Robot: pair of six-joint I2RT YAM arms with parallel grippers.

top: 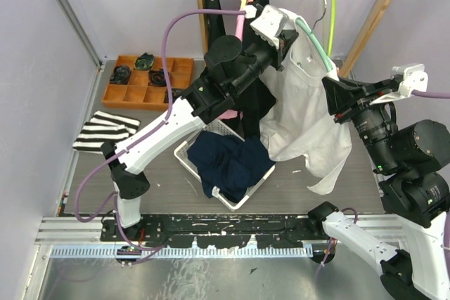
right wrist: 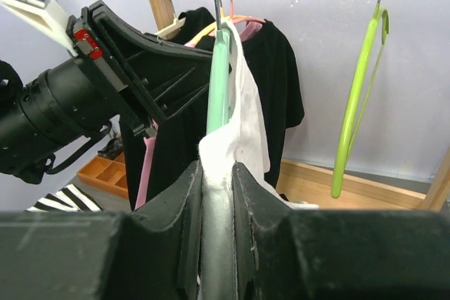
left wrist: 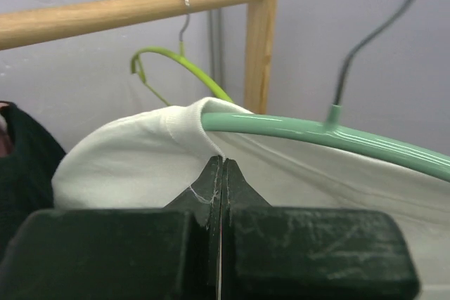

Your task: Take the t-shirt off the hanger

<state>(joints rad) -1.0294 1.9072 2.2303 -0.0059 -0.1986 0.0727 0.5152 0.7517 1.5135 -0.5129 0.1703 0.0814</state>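
At the hanger [left wrist: 316, 131], left fingers [left wrist: 200, 191] closed; right fingers [right wrist: 184, 205] clamp t-shirt [right wrist: 247, 114].

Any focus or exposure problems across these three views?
Top external: evenly lit and sharp, the white t-shirt bright but its folds readable. Left wrist: the left gripper is a soft dark mass up close, the mint hanger crisp with a highlight streak. Right wrist: the right gripper is blurred up close, the lime hanger sharp.
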